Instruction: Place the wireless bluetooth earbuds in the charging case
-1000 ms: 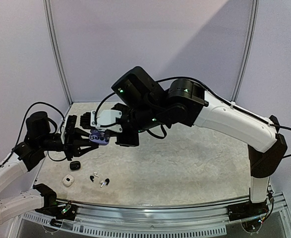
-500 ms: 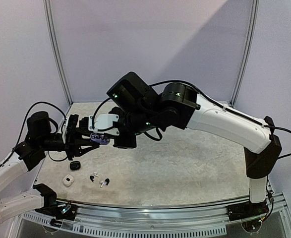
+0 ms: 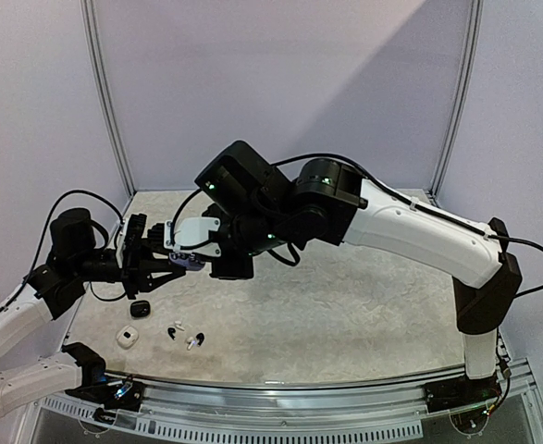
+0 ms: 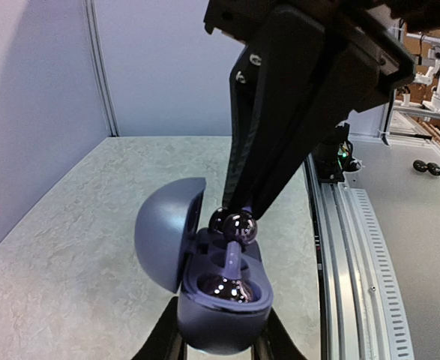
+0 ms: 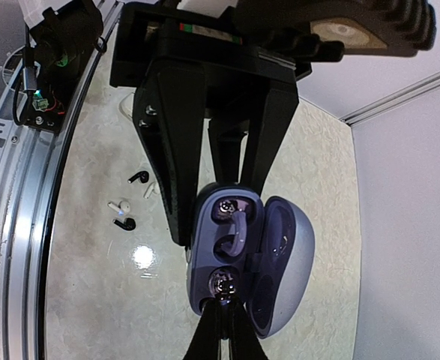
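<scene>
My left gripper (image 3: 165, 262) clamped the open case (image 4: 167, 240), one earbud (image 4: 223, 285) already seated. My right gripper (image 5: 221, 300) pinched the second earbud (image 5: 221, 283) at its slot. Loose earbuds (image 5: 126, 223) lay unplaced on the table (image 3: 345, 314).

A: Are you making out any writing anywhere?
B: Nothing is coming through as readable. A small coloured strip (image 5: 205, 28) is sitting on the body of the left claw (image 5: 216, 214), but it is looking far too tiny to read.
A: And the case (image 5: 199, 262)?
B: It is showing only glare, no legible print.
</scene>
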Motion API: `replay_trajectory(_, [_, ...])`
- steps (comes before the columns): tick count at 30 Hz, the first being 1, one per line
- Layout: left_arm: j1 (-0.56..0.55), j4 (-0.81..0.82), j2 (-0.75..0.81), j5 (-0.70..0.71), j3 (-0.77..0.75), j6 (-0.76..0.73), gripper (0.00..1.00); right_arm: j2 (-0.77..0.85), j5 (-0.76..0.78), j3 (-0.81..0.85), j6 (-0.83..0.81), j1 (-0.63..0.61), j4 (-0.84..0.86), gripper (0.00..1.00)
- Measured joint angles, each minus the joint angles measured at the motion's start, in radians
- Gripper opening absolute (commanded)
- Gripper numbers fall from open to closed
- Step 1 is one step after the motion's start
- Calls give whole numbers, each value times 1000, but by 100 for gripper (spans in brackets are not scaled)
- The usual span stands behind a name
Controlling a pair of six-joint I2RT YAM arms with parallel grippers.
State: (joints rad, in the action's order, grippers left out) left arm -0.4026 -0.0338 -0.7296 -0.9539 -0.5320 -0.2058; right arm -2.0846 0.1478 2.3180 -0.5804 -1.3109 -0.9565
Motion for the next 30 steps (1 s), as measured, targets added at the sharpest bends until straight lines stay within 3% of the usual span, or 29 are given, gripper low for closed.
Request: replay_trajectory(30, [0,44,16,-6,25,-10,0,-15,39,8,14,-10,26,21])
